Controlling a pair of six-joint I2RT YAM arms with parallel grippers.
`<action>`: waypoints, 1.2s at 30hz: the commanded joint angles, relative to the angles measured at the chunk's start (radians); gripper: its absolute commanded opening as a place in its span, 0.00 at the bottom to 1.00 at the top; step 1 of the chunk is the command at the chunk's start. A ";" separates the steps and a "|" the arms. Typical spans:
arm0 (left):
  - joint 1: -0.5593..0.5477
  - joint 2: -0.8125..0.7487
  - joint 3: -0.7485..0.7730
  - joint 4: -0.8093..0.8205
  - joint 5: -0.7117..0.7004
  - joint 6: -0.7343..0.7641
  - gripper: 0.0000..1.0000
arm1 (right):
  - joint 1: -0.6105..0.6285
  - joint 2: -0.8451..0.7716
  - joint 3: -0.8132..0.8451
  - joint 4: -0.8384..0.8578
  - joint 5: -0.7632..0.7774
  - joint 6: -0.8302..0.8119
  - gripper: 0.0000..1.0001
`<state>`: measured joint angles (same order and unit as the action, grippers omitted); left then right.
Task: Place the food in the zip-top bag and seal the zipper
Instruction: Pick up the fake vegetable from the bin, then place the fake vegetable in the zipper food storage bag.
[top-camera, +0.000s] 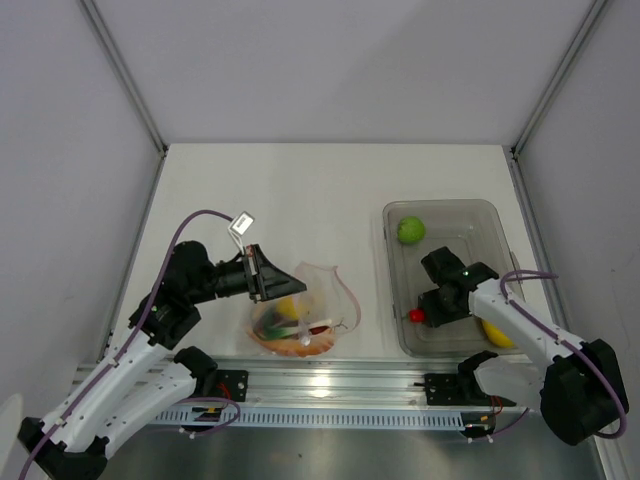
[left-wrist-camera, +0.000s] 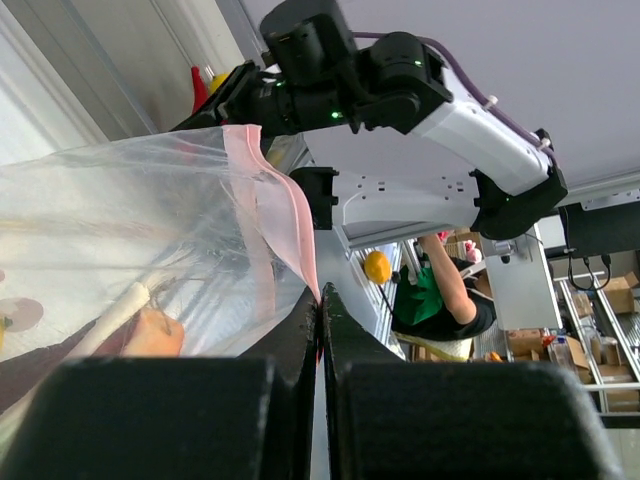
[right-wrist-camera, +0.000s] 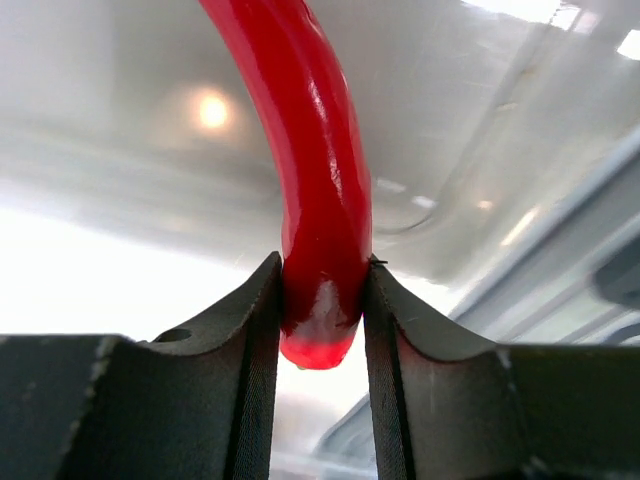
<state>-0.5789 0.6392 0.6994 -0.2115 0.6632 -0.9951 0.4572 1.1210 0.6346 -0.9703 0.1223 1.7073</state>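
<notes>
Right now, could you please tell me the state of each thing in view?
Floppy clear zip-top bag: mouth open, part-filled with food.
Thin pink zipper strip: unsealed.
Left fingers: shut on the bag's edge.
Right fingers: shut on curved red toy chili.
Rigid clear plastic bin: holds green round fruit.

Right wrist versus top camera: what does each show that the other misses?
Only right wrist: the right pincer pinches the red chili at its lower end, both pads touching it. Only top: the left pincer holds the zip-top bag by its mouth, food already inside; a green round fruit and a yellow fruit lie in the clear bin. Both: the chili at the right pincer, against the bin.
</notes>
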 joint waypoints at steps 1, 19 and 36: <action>0.011 -0.022 -0.001 0.023 -0.020 -0.014 0.00 | 0.009 -0.055 0.089 -0.034 0.075 -0.018 0.00; 0.010 -0.099 -0.078 0.092 -0.082 -0.033 0.00 | 0.041 -0.249 0.280 0.134 0.174 -0.683 0.00; 0.011 -0.084 -0.009 0.104 -0.103 -0.056 0.01 | 0.328 -0.345 0.408 0.574 -0.406 -1.316 0.00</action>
<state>-0.5770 0.5461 0.6224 -0.1402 0.5747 -1.0233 0.7200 0.7536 0.9909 -0.4969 -0.2016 0.5293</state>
